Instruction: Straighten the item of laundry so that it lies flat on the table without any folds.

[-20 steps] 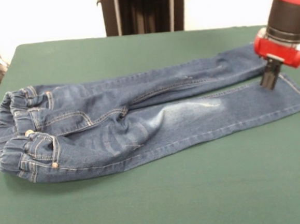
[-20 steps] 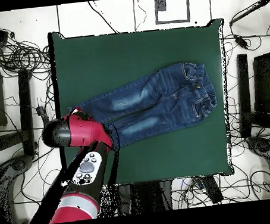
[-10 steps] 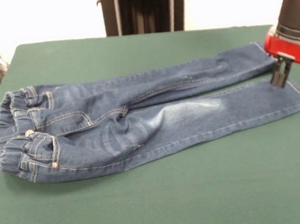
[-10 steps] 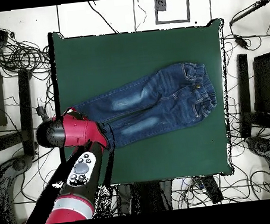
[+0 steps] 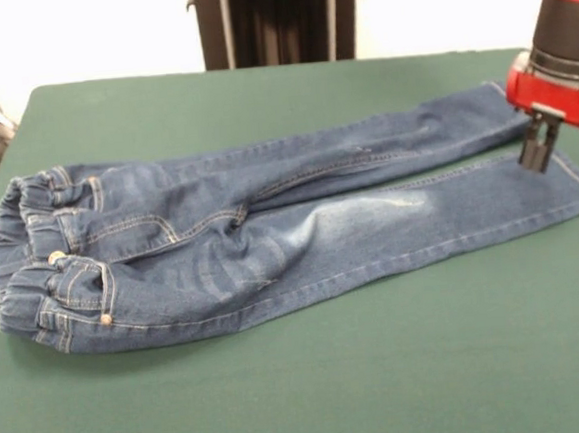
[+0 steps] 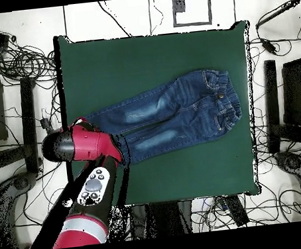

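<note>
The small blue jeans [image 5: 270, 228] lie on the dark green table [image 5: 313, 385], with the elastic waistband at the left and both legs stretched to the right. The waist is bunched and creases run around the crotch. My gripper [image 5: 537, 165] hangs at the right, just over the leg ends, between the far leg and the near leg. Its fingers stand close together with nothing between them. In the overhead view the jeans [image 6: 172, 114] lie slanted across the table [image 6: 146, 57], and the red arm head [image 6: 85, 144] covers the leg ends and hides the gripper.
The robot's dark pedestal [image 5: 276, 19] stands behind the table's far edge. Cables and stands [image 6: 15, 77] surround the table on the floor. Green table surface shows all around the jeans.
The gripper has lifted slightly off the leg ends and shifted a little to the right. The jeans have not moved.
</note>
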You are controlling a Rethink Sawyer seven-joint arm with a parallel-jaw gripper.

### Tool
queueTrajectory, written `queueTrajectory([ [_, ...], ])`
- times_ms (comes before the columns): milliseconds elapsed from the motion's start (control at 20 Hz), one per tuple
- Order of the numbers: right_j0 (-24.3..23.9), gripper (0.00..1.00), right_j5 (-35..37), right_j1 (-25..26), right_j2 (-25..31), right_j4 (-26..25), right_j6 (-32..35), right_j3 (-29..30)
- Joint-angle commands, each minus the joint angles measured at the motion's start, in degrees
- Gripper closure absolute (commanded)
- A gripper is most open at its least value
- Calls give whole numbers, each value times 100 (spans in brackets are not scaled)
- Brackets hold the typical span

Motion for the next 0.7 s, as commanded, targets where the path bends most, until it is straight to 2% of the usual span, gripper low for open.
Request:
queueTrajectory([
  [50, 56, 100, 743, 368, 379, 186, 1125, -329],
  [550, -88, 100, 240, 747, 643, 118, 867, -518],
  [700, -392, 100, 136, 665, 976, -17, 485, -413],
])
